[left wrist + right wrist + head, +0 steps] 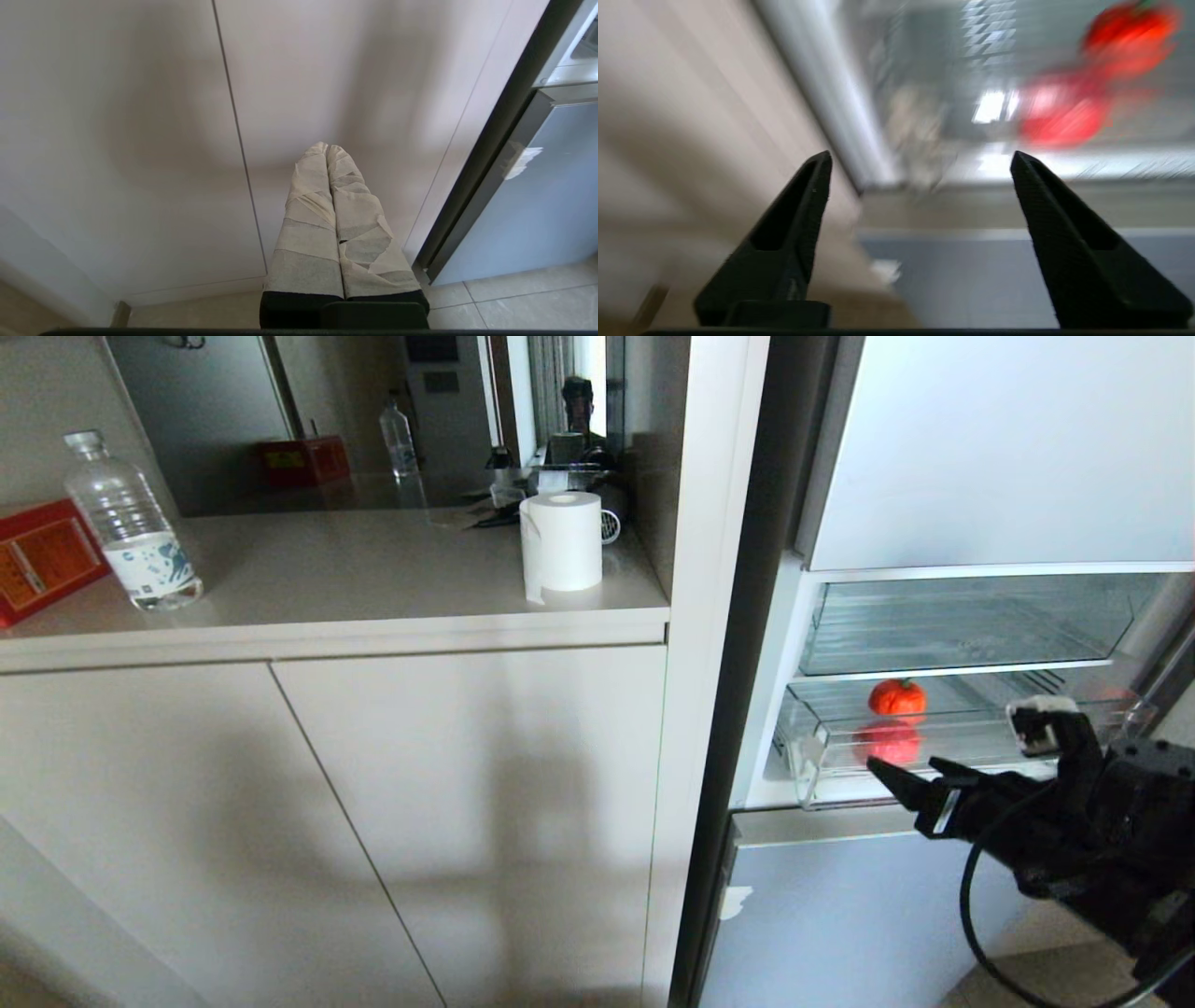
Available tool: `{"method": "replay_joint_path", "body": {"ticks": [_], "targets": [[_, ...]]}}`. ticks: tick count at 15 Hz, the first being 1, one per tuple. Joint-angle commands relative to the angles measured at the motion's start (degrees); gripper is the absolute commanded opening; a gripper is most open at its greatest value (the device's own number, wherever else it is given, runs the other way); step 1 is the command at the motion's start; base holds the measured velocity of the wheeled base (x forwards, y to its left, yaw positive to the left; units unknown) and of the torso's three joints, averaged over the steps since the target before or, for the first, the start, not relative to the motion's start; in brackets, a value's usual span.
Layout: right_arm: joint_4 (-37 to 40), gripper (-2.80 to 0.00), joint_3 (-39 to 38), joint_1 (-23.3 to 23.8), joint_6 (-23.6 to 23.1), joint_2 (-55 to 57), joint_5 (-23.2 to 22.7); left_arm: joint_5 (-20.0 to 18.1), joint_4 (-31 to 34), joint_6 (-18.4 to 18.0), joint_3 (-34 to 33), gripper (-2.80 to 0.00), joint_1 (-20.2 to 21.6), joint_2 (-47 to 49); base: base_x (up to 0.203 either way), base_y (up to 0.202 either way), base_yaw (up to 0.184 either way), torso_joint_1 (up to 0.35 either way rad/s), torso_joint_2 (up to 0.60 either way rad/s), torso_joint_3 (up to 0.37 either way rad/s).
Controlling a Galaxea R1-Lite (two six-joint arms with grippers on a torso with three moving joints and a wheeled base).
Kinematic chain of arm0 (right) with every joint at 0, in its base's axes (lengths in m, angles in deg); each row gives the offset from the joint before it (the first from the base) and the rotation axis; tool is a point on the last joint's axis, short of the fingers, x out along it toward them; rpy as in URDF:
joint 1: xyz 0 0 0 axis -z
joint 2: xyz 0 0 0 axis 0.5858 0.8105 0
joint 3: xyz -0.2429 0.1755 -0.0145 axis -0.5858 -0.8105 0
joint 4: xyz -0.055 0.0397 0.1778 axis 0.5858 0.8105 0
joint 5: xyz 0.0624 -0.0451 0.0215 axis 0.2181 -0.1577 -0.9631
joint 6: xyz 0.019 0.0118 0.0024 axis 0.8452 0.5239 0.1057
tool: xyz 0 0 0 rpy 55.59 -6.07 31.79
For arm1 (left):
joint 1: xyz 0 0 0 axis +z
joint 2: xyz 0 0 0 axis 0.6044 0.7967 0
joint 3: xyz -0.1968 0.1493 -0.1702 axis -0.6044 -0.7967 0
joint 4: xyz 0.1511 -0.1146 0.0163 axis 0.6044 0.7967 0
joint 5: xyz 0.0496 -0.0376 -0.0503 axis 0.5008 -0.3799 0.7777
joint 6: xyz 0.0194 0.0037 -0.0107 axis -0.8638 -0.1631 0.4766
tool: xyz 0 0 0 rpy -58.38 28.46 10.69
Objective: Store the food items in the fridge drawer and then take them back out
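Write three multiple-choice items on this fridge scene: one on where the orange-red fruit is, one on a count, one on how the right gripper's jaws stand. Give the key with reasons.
1. Where is the orange-red fruit?
A. In the fridge drawer
B. On the counter
C. Between the right gripper's jaws

2. How many rolls of white paper stand on the counter?
A. None
B. One
C. Three

3. How do the jaws of the right gripper stand?
A. Closed on the fruit
B. Shut, empty
C. Open, empty

Key:
1 A, the head view shows the fruit lying on the drawer's ribbed floor behind its clear front lip.
2 B, a single roll stands near the counter's end by the fridge.
3 C, the right wrist view shows the two black jaws spread wide with nothing between them.
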Motion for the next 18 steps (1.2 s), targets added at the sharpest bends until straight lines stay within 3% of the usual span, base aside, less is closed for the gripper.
{"method": "replay_joint_path", "body": {"ticks": [1, 3, 6, 10, 18], "targets": [[23.93, 0.0, 13.89, 4.4, -0.19, -6.54, -0.12, 0.02, 0.02, 0.0, 0.0, -2.8, -0.04, -0.02, 0.0, 0.0, 0.0, 0.0, 0.0, 0.0], [41.45, 0.0, 27.49, 7.39, -1.45, -6.05, -0.71, 0.02, 0.02, 0.0, 0.0, -2.8, -0.04, -0.02, 0.0, 0.0, 0.0, 0.0, 0.0, 0.0], [51.57, 0.0, 41.35, 10.15, -4.97, 3.67, -1.05, 0.02, 0.02, 0.0, 0.0, -2.8, -0.04, -0.02, 0.0, 0.0, 0.0, 0.0, 0.0, 0.0], [56.34, 0.0, 51.71, 12.53, -8.35, 14.89, -1.13, 0.02, 0.02, 0.0, 0.0, -2.8, -0.04, -0.02, 0.0, 0.0, 0.0, 0.0, 0.0, 0.0], [59.3, 0.0, 55.58, 13.72, -10.02, 20.29, -1.23, 0.02, 0.02, 0.0, 0.0, -2.8, -0.04, -0.02, 0.0, 0.0, 0.0, 0.0, 0.0, 0.0]]}}
